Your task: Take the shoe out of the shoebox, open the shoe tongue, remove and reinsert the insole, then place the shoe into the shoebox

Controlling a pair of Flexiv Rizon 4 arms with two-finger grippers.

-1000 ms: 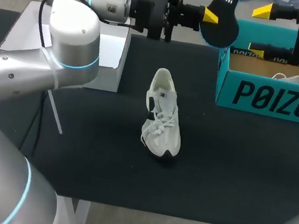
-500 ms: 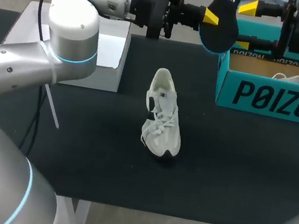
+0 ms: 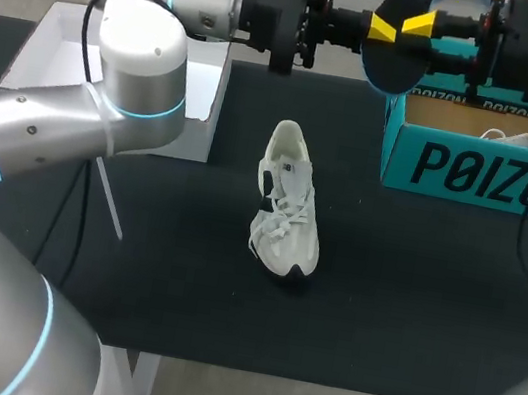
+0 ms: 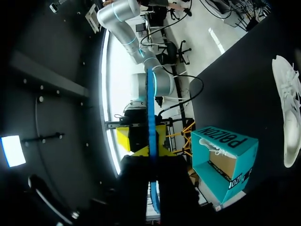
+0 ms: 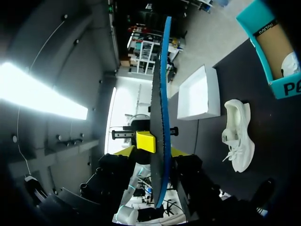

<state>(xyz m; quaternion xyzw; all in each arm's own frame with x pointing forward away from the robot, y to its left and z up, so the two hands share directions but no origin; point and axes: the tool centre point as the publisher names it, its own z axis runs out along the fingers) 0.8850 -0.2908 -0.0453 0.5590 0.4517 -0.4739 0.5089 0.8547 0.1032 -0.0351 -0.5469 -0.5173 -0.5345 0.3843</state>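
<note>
Insole (image 3: 389, 66), blue, aloft over far worktop (image 3: 150, 270) beside shoebox (image 3: 481, 173), pinched by left gripper (image 3: 385, 30) jaws; right gripper (image 3: 421, 26) jaws alongside, state cannot be told; shoe (image 3: 289, 202) lies mid-worktop; hazard: left releasing before right grips firmly would likely drop it

From the head camera, the one piece of furniture I see is a flat matt black table (image 3: 407, 313) spanning 9 to 3 o'clock. Its near edge runs straight across toward 6 o'clock. A pale leg (image 3: 129, 383) shows below it at 7 o'clock.
</note>
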